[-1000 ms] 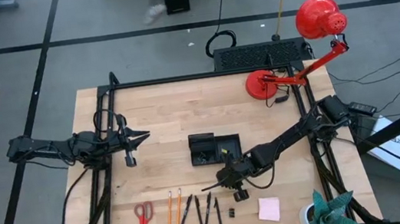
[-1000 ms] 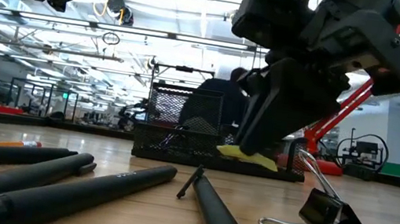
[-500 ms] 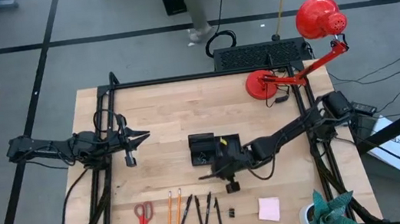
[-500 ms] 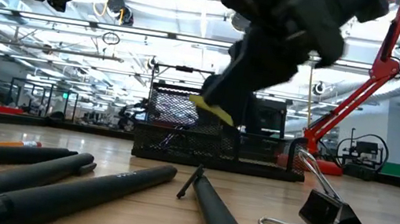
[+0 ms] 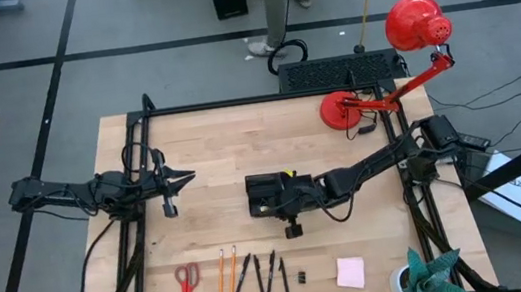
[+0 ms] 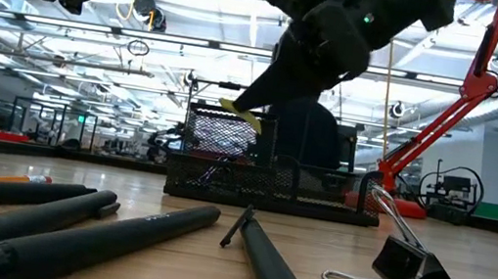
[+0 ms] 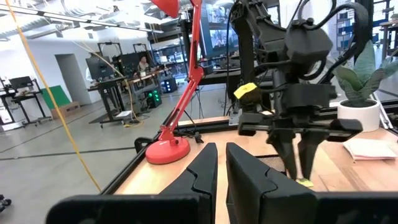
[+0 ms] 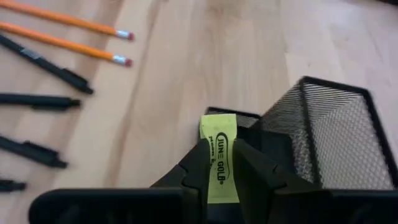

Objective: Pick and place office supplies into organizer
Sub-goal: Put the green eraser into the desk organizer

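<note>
A black mesh organizer (image 5: 257, 183) (image 6: 224, 171) (image 8: 336, 130) sits mid-table. My right gripper (image 5: 286, 206) (image 6: 260, 102) (image 8: 219, 149) hangs just above it, shut on a small yellow-green piece (image 8: 219, 140) (image 6: 240, 117). Along the near edge lie red-handled scissors (image 5: 187, 280), two orange pencils (image 5: 225, 277), several black pens (image 5: 263, 279), a binder clip (image 5: 302, 278) (image 6: 417, 274) and a pink sticky-note pad (image 5: 350, 273). My left gripper (image 5: 184, 179) (image 7: 221, 168) waits slightly open at the table's left, held level above the wood. My right gripper pinches the yellow-green piece between its two fingers, on the piece's long sides (image 8: 219, 165). Its printed far end (image 8: 217, 124) sticks out past the fingertips. The fingers slant down from the table's right side. The piece is lifted clear, above the organizer's rim.
A red desk lamp (image 5: 356, 105) stands at the far right, with a black slab (image 5: 339, 70) behind the table's far edge. A potted plant (image 5: 430, 280) sits at the near right corner. Bare wood lies between the organizer and my left gripper.
My right gripper has risen and gone toward the table's far edge and a little to the left, from beside the organizer's near right corner to over it, tipping less steeply down. The yellow-green piece has travelled with it, from the height of the organizer's base to above its rim.
</note>
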